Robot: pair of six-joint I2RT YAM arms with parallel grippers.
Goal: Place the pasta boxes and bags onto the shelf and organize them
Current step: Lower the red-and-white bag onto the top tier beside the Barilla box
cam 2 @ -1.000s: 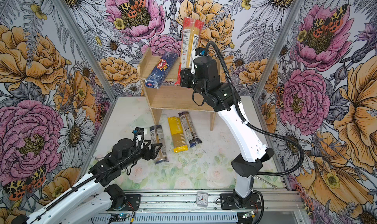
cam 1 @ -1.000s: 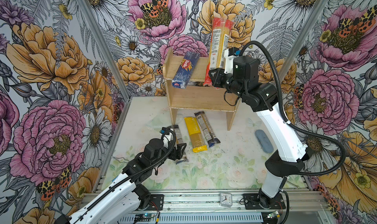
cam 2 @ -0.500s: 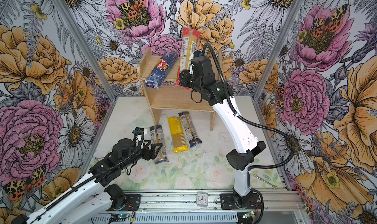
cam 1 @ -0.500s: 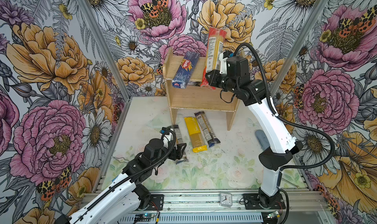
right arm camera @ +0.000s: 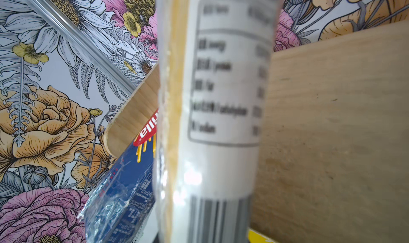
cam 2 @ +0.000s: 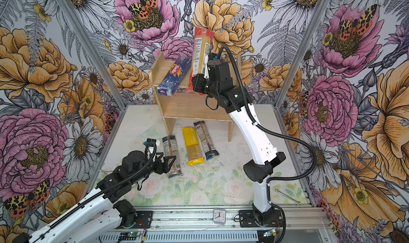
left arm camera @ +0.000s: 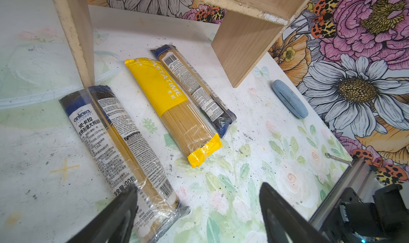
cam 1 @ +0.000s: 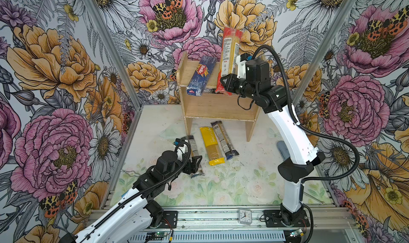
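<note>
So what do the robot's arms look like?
Both are white tubes with black joints: the left arm and the right arm. A ribbed black hose loops along each. The left one's jaws are black, shaped like open triangles.

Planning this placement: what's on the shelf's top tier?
On the shelf: blue Barilla box, tilted, overhanging the front. The right gripper holds the red-ended bag upright beside it; the gripper partly covers its lower end, so contact is unclear.
</note>
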